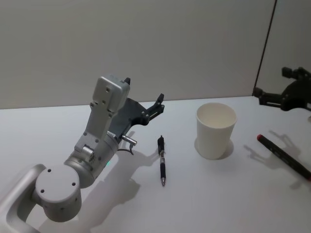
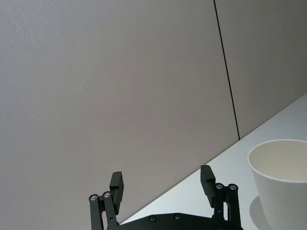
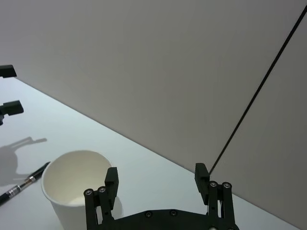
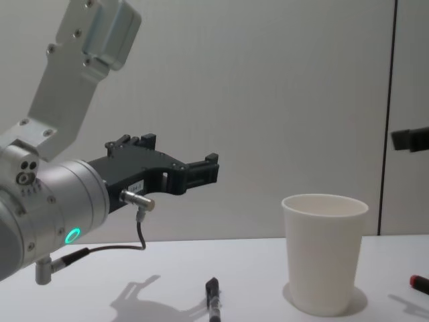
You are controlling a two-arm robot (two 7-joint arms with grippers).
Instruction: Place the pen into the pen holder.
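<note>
Pen (image 1: pixel 162 167) lies loose at lower centre, pen holder (image 1: pixel 215 131) upright at centre right, left gripper (image 1: pixel 144 91) spread and empty above-left, so the approach seems in hand, calling for lowering to pinch the barrel; right gripper (image 1: pixel 272 82), spread, hangs upper right.

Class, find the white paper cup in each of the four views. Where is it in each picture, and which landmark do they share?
Head view: cup right of centre.
Left wrist view: cup at the lower right corner, cut off.
Right wrist view: cup at the lower left.
Chest view: cup at the lower right.
Shared landmark: the dark seam in the wall behind.
</note>
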